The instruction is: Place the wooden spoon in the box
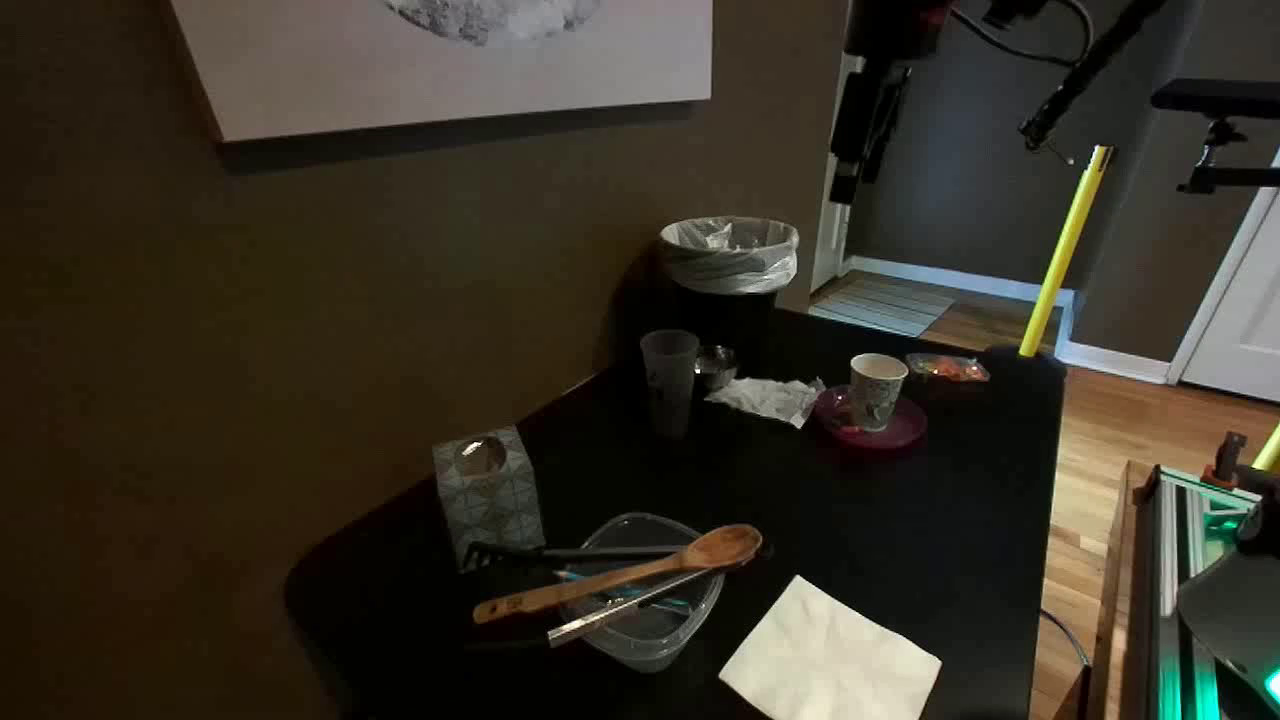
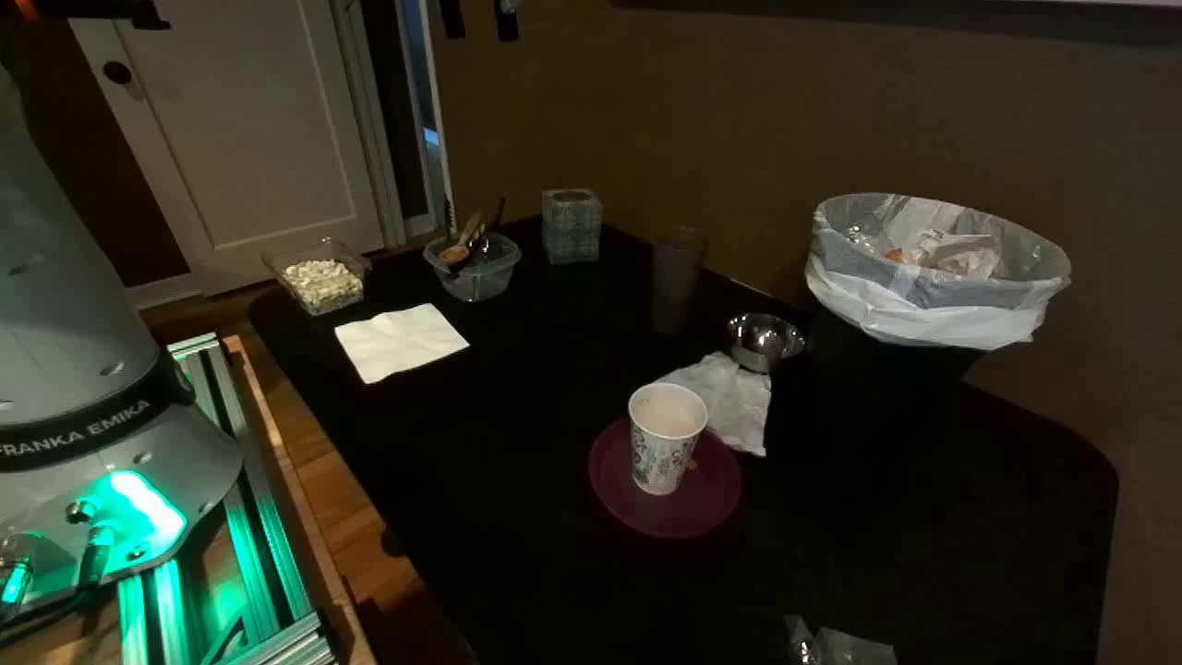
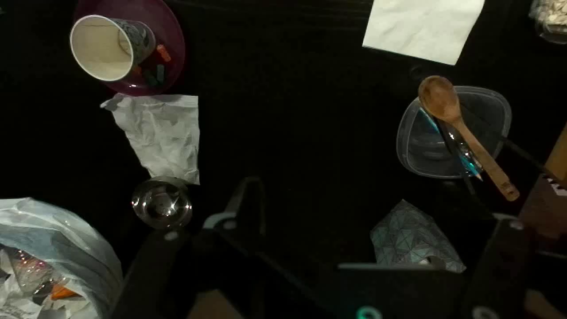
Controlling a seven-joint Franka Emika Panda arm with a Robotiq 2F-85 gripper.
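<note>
The wooden spoon point(image 1: 630, 575) lies across the rim of a wide clear dish point(image 1: 655, 650); in the wrist view the spoon point(image 3: 443, 102) has its bowl over one edge and its handle past the opposite edge. It also shows in an exterior view point(image 2: 457, 251). A squarish box point(image 1: 490, 495) with a triangle pattern and a round opening on top stands beside the dish; it looks opaque. It is partly hidden by a finger in the wrist view point(image 3: 405, 235). My gripper point(image 2: 480, 30) is open and empty, high above the table, touching nothing; it also shows in an exterior view point(image 1: 858, 180).
Dark and silvery utensils point(image 1: 610, 612) share the dish. A tall translucent cup point(image 1: 668, 380), steel bowl point(image 2: 765, 344), crumpled paper point(image 2: 729, 397), paper cup point(image 2: 663, 453) on a purple plate point(image 2: 614, 499), white napkin point(image 1: 830, 655) and lined bin point(image 2: 933, 323) stand around. A snack tray point(image 2: 319, 282) is near the table edge.
</note>
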